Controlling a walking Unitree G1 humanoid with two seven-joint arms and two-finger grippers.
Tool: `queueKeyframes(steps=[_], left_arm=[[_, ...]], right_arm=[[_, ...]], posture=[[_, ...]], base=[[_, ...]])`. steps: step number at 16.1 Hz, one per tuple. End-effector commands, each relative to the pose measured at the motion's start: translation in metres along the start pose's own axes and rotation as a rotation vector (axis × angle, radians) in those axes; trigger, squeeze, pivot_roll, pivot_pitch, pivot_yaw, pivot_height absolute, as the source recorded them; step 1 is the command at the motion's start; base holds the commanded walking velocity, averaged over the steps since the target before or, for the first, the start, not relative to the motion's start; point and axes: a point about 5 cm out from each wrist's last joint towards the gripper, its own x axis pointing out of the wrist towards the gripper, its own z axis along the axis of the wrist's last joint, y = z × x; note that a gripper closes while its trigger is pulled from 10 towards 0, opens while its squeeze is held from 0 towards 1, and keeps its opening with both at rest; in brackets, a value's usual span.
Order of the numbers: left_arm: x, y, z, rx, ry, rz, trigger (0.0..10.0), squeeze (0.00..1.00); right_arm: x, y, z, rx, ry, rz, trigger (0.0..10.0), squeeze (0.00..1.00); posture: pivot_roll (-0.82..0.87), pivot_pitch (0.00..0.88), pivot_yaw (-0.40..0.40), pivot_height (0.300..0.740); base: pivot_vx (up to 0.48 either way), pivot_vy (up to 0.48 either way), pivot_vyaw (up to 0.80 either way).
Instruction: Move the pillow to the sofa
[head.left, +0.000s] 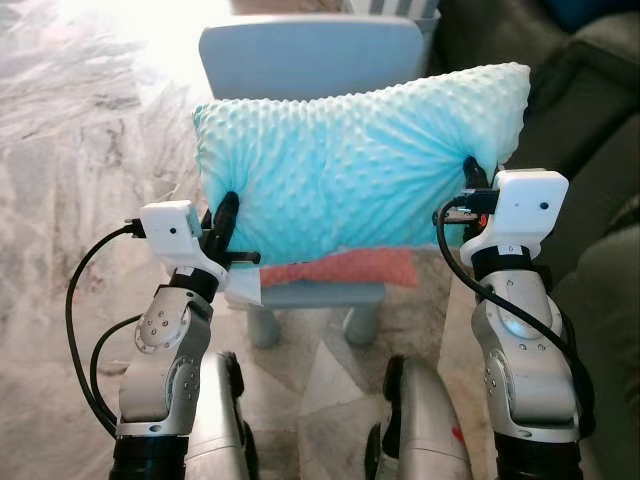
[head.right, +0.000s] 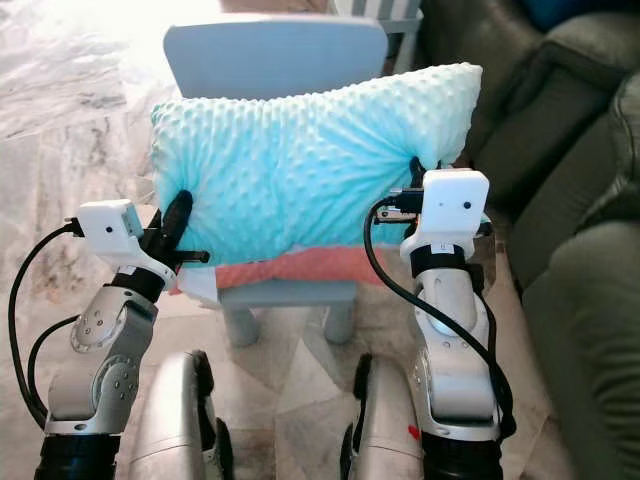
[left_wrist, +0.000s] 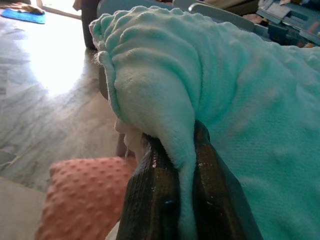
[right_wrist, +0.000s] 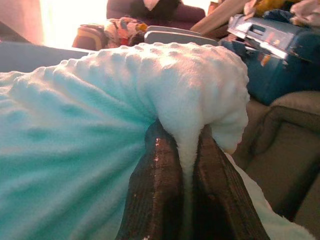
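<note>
Mint dotted pillow (head.left: 360, 165) held up above the blue chair (head.left: 310, 60), left gripper (left_wrist: 181, 165) pinched on one end, right gripper (right_wrist: 187, 150) pinched on the other, dark sofa (head.left: 590, 130) beside the chair.

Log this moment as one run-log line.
phase: carry | teal pillow pinched by left gripper and right gripper | above blue chair | sofa on right
</note>
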Motion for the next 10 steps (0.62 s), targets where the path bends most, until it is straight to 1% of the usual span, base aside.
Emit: queueKeyframes(steps=[1, 2, 7, 10], left_arm=[[-0.0004, -0.0003, 0.0005, 0.001, 0.001, -0.009, 0.0, 0.0], [-0.0003, -0.0006, 0.0001, 0.001, 0.003, -0.01, 0.0, 0.0], [-0.0002, -0.0016, -0.0014, 0.002, 0.011, -0.018, 0.0, 0.0], [0.0, -0.0021, -0.002, 0.001, 0.017, -0.021, 0.0, 0.0]], right_arm=[[0.0002, -0.0024, 0.0069, 0.006, -0.028, -0.017, 0.0, 0.0], [0.0002, -0.0023, 0.0071, 0.006, -0.029, -0.016, 0.0, 0.0], [-0.0002, -0.0018, 0.0073, 0.004, -0.031, -0.015, 0.0, 0.0], [0.0004, -0.0019, 0.0079, 0.004, -0.034, -0.017, 0.0, 0.0]], posture=[[-0.07, 0.181, -0.009, 0.655], [-0.07, 0.181, -0.008, 0.674], [-0.07, 0.182, -0.004, 0.731], [-0.07, 0.182, -0.004, 0.74]], base=[[0.0, 0.0, 0.0], [0.0, 0.0, 0.0], [0.0, 0.0, 0.0], [0.0, 0.0, 0.0]])
